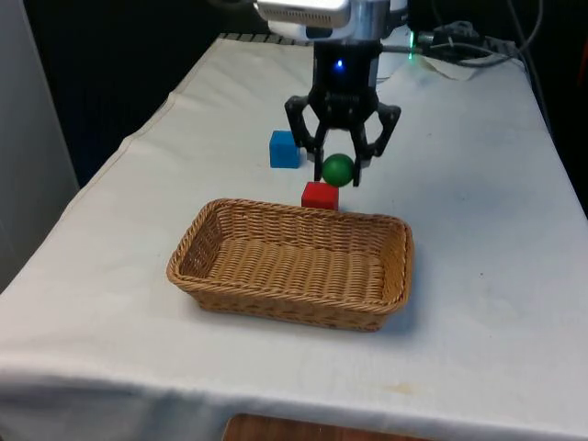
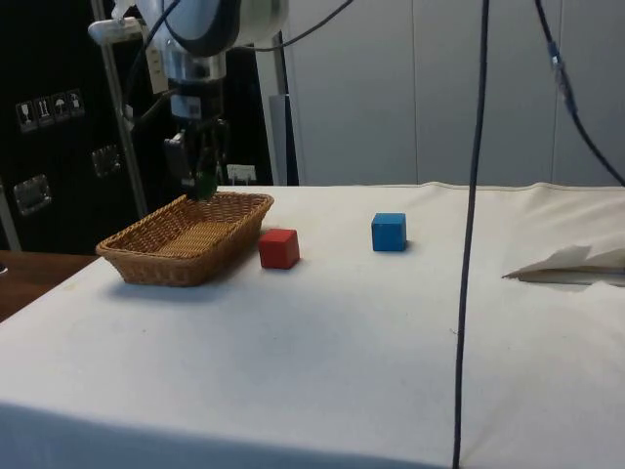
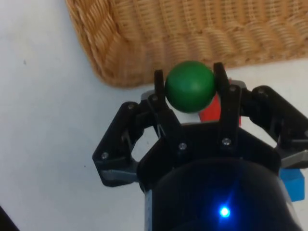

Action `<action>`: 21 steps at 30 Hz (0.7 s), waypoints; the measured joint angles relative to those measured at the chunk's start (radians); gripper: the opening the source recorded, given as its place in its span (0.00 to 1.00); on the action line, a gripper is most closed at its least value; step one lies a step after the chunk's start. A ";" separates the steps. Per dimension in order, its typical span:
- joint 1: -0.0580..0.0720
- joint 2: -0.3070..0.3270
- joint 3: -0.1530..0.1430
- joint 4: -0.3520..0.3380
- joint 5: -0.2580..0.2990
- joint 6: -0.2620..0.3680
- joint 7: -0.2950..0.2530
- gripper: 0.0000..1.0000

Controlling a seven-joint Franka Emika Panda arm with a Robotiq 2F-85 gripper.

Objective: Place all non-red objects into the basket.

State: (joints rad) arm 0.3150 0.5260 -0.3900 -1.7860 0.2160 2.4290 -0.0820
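1. White cloth covered the table (image 1: 496,276), with the wicker basket (image 1: 292,262) at the front view's centre.
2. Fingers (image 3: 225,94) clamped the green ball (image 1: 337,169) just above the basket's far rim.
3. Red cube (image 1: 319,195) and blue cube (image 1: 285,149) sat behind.

A table (image 1: 478,276) covered by a white cloth is seen. On it a wicker basket (image 1: 292,263) is set near the front edge. A red cube (image 1: 320,195) is placed just beyond the basket's far rim, and a blue cube (image 1: 285,150) is set farther back, apart from it. Crumpled white paper (image 2: 576,264) is laid near the table's far end.
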 measured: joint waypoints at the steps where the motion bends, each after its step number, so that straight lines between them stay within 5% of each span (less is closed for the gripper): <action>1: 0.000 0.024 0.000 0.025 0.009 0.000 0.000 0.00; 16: -0.006 0.212 0.001 0.214 0.090 0.000 0.002 0.00; 21: -0.017 0.301 0.001 0.296 0.143 0.000 0.000 0.00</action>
State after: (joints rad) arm 0.2980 0.8270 -0.3890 -1.4900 0.3590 2.4290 -0.0820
